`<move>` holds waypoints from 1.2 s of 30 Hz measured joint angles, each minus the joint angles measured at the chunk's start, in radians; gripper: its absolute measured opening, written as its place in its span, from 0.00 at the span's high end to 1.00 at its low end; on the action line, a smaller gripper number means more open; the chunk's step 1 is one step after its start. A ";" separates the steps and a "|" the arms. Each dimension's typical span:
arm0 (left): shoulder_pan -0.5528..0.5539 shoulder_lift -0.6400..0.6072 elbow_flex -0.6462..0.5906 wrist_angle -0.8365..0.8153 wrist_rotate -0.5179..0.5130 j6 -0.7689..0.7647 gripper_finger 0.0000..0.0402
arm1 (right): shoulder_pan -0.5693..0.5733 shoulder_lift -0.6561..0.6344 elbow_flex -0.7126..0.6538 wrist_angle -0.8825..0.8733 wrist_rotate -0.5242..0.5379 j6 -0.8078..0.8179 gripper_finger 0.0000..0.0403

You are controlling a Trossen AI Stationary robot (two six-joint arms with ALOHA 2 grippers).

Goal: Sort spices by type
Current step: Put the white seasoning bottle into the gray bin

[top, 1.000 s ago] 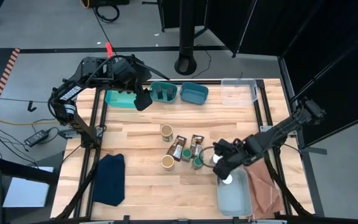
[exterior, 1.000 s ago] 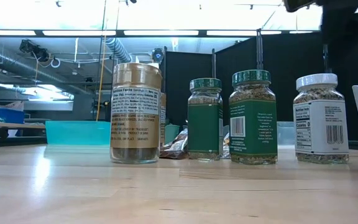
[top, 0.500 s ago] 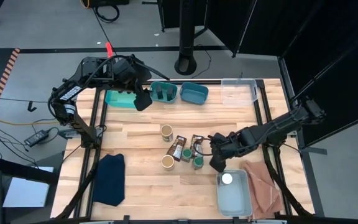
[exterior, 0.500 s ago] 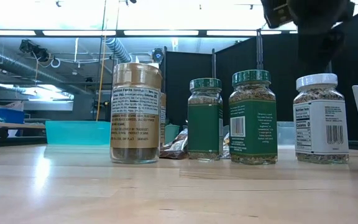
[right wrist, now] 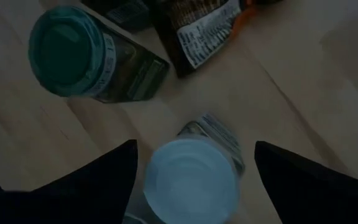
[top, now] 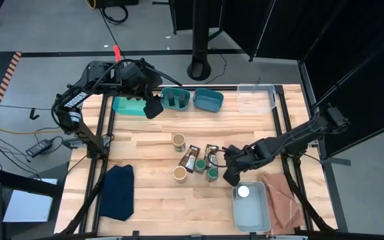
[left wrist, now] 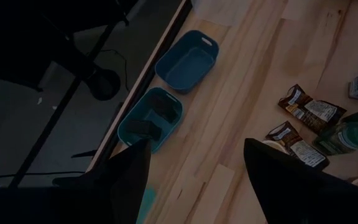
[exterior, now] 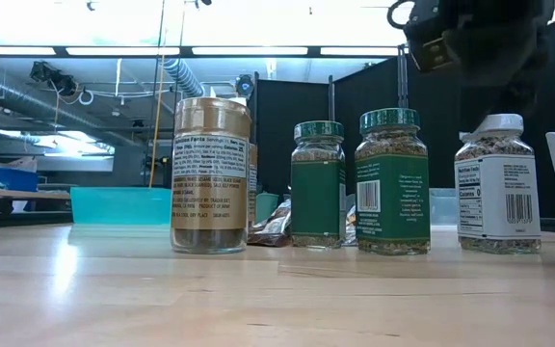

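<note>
Right tool (right wrist: 194, 163) spread wide, empty, positioned directly above white-lidded jar (right wrist: 191, 180); green-lidded jar (right wrist: 67, 51) just beside. Left tool (left wrist: 194, 165) open, empty, raised near teal bin (left wrist: 151, 118).

Light wooden plank surface (top: 152, 127). At its far edge: teal bins (top: 176, 99), a blue bin (top: 208, 100), a clear bin (top: 255, 99). At centre stand two tan-topped jars (top: 179, 141), brown packets (top: 193, 157), green-lidded jars (top: 212, 175) and one white-lidded jar (exterior: 495, 183). Near edge: dark blue cloth (top: 117, 192), a pale bin (top: 252, 210) and brown cloth (top: 284, 203).
</note>
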 joint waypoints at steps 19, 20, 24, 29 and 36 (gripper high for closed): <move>0.000 0.000 0.000 0.004 0.000 0.000 0.34 | -0.018 -0.003 -0.050 -0.007 -0.002 0.042 0.40; 0.000 0.000 0.000 0.004 0.000 0.000 0.34 | -0.019 -0.003 -0.050 -0.007 -0.002 0.042 0.40; 0.000 0.000 0.000 0.004 0.000 0.000 0.34 | -0.019 -0.003 -0.050 -0.008 -0.001 0.042 0.40; 0.000 0.000 0.000 0.004 -0.008 0.000 0.34 | -0.019 0.001 -0.030 -0.030 0.024 0.029 0.42; 0.000 0.000 0.000 0.004 -0.018 0.000 0.34 | -0.020 0.003 0.038 -0.144 0.066 0.016 0.47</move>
